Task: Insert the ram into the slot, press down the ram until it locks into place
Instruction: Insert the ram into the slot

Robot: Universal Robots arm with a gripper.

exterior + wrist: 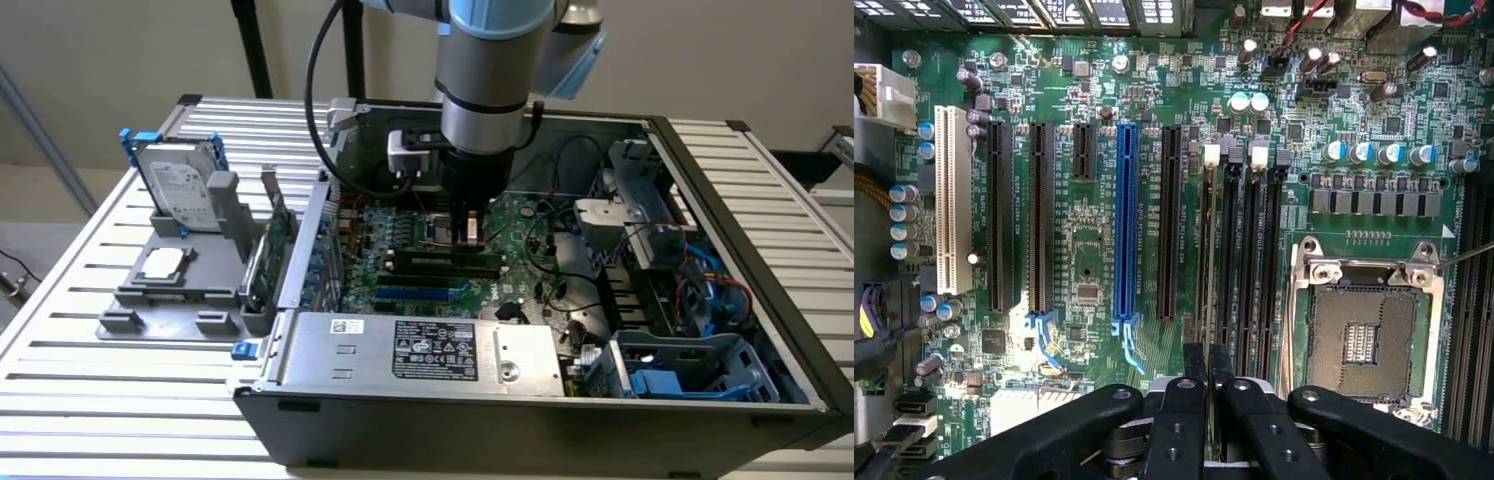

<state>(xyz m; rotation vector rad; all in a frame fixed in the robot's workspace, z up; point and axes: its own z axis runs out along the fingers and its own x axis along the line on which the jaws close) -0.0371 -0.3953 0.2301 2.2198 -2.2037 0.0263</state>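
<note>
Claw (1206, 355) clamped on the ram (1206, 262) — held edge-on, right over the slot (1214, 200)

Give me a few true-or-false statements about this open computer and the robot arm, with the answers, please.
1. The gripper is down inside the open computer case. True.
2. It is shut on the ram, at the black memory sockets. True.
3. Every long slot on the board is black. False: there is also a blue slot and a white slot.
4. The hard drive sits inside the case. False: it stands on the grey holder outside, at the exterior view's left.
5. A cooler covers the processor socket. False: it is bare.
</note>
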